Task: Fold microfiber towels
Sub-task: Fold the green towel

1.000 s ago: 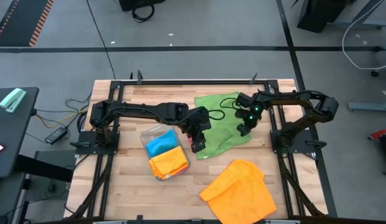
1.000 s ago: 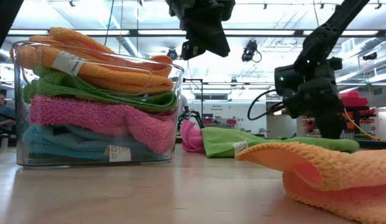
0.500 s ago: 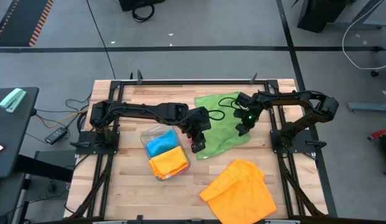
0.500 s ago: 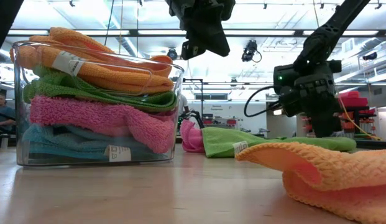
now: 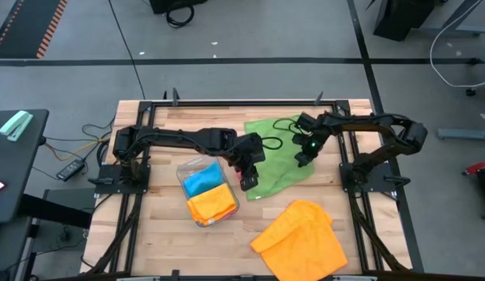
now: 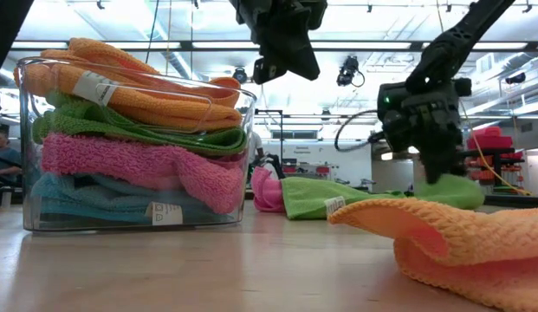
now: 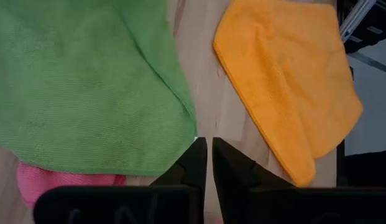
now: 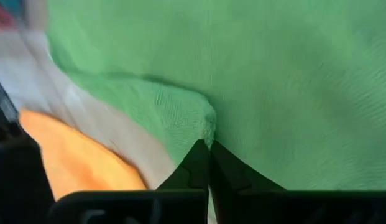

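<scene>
A green microfiber towel (image 5: 277,148) lies spread at the table's far middle. It partly covers a pink towel (image 7: 62,183). An orange towel (image 5: 301,238) lies crumpled near the front edge. My right gripper (image 5: 302,161) is shut on the green towel near its right edge. My left gripper (image 5: 247,184) hangs shut well above the green towel's near left corner (image 7: 180,118), with nothing between its fingers (image 7: 196,158). My right gripper pinches a small pucker of the green towel (image 8: 205,127) between its two fingertips, close to the towel's right edge. The fingers slant down from the table's right side. That bit of cloth (image 6: 450,191) is raised a little off the table, while the remainder lies flat.
A clear plastic tray (image 5: 183,173) stands left of centre, stacked with folded orange, green, pink and blue towels (image 6: 139,147). Black frame rails (image 5: 226,103) run along the table's far and side edges. Bare wood shows between the tray and the orange towel.
My right gripper has shut on the green towel near its right edge and has tipped a little. The cloth there has been drawn up into a small hump; the rest of the towel has stayed flat.
</scene>
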`<state>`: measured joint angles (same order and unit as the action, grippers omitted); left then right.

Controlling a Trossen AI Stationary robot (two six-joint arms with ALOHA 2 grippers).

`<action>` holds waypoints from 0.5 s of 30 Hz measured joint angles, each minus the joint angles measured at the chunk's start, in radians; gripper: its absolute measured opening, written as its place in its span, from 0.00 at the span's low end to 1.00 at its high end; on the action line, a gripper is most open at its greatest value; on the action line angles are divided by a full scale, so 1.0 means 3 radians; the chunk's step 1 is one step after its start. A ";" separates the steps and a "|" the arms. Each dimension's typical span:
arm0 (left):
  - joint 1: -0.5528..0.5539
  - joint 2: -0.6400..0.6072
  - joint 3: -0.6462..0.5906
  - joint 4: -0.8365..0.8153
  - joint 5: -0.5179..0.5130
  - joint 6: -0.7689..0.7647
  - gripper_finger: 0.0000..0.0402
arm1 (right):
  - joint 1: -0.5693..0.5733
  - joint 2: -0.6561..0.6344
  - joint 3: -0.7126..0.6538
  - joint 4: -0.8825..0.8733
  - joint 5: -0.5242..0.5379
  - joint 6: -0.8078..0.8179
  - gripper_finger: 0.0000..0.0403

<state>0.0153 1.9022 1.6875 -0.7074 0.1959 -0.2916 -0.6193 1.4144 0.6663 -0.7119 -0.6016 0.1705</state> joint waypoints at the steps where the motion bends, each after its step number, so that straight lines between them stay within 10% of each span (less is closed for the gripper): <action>1: 0.0010 0.0000 0.0000 0.0000 0.0000 0.0002 0.08 | -0.0020 -0.0031 0.0038 0.0001 -0.0001 0.0029 0.01; 15: 0.0191 0.0085 -0.0228 0.0174 -0.0145 0.0086 0.31 | -0.0434 -0.0221 0.0890 -0.0572 0.0227 0.0044 0.01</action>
<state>0.0725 1.9276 1.6192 -0.6554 0.1524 -0.2659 -0.7496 1.3480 0.9334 -0.8834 -0.5334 0.1836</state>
